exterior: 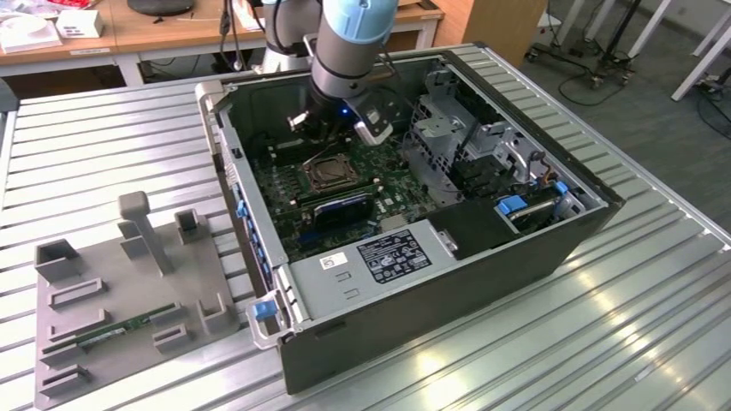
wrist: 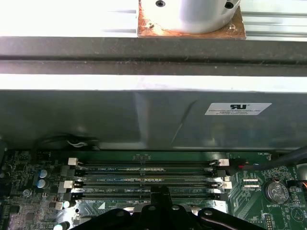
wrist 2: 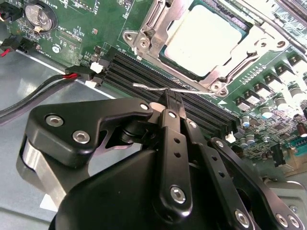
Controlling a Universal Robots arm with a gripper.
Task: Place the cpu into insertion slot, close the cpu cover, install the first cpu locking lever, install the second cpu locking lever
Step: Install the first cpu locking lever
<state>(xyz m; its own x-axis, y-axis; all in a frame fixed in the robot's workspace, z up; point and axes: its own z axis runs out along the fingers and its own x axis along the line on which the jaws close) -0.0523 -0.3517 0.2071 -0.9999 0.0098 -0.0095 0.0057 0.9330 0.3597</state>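
The gripper (wrist 2: 173,100) has its jaws closed together, tips at the thin wire lever (wrist 2: 144,86). Near them, across the memory slots (wrist 2: 134,72), the cpu (wrist 2: 204,40) sits in the insertion slot (exterior: 325,174) under the lowered cpu cover (wrist 2: 146,36).

Case (exterior: 389,342) open above, drive cage (exterior: 448,128) near insertion slot (exterior: 325,174)

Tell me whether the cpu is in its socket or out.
In. In the second wrist view the cpu lies flat inside the insertion slot, with the cpu cover over its edges.
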